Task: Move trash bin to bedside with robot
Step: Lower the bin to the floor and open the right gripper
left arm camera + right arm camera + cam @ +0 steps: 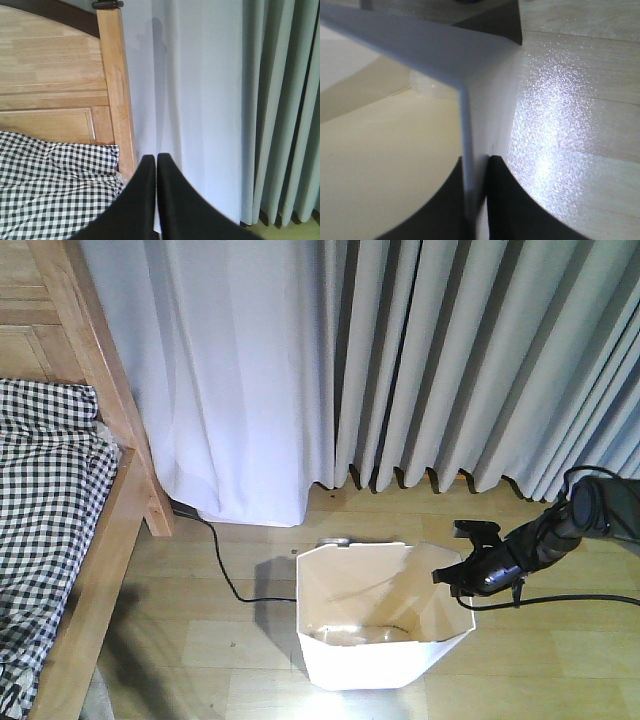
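Note:
The white trash bin [380,615] stands on the wooden floor, cream inside, with its angular rim open upward. My right gripper [462,575] is shut on the bin's right rim; in the right wrist view the rim wall [470,165] runs between the two black fingers, one inside and one outside. The bed [60,490] with checked bedding and a light wooden frame lies at the left, some way from the bin. My left gripper [156,160] is held up in the air, shut on nothing, facing the wooden headboard [55,90] and the checked bedding [55,185].
Grey-white curtains [400,360] hang along the back wall down to the floor. A black cable [225,570] runs across the floor from the bed post toward the bin. The bed post [105,380] stands between the bed and the curtain.

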You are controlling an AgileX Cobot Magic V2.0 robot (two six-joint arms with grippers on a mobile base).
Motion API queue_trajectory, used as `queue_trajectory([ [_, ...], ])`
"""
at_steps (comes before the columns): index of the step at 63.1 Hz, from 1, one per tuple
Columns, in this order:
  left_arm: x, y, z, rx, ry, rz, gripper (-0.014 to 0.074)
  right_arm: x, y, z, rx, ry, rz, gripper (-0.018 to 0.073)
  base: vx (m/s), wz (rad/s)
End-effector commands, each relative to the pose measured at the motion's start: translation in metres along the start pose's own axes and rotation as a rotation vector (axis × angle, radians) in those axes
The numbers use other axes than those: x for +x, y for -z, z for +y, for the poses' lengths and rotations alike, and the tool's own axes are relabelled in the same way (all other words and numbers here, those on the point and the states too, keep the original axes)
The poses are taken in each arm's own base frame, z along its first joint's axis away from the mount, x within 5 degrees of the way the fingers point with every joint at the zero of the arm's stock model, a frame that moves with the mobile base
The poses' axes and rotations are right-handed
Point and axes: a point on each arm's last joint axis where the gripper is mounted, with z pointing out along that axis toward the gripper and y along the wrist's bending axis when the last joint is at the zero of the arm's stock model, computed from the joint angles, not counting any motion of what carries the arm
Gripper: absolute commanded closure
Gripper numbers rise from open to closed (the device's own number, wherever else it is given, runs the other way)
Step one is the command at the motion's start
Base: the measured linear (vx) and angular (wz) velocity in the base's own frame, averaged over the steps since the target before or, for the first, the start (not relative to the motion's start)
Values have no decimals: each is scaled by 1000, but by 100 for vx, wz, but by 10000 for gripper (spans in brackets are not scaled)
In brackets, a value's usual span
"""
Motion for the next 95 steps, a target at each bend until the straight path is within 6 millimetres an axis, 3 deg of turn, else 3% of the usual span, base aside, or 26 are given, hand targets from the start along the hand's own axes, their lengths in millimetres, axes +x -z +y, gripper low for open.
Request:
queue_trajectory([
  [1,-14,2,-1,7,9,-98,603,-31,17,11,-104,-32,-48,551,0,0],
  [12,-14,2,-1,7,9,-98,603,-30,-1,9,-142,-39,-4,533,0,0],
  [25,-14,2,-1,7,9,-98,603,-37,-6,4,-112,-25,11,466,0,0],
  [54,-14,2,-1,7,9,-98,603,-46,-3,-2,-48,26,-21,113,0,0],
  [71,-14,2,-1,7,9,-98,603,-44,-4,0,-61,20,-9,104,0,0],
  [87,-14,2,-1,7,9,-98,603,-61,19,5,-75,38,-33,104,0,0],
  [95,-14,2,-1,7,9,-98,603,-54,35,4,5,-40,-85,104,0,0],
])
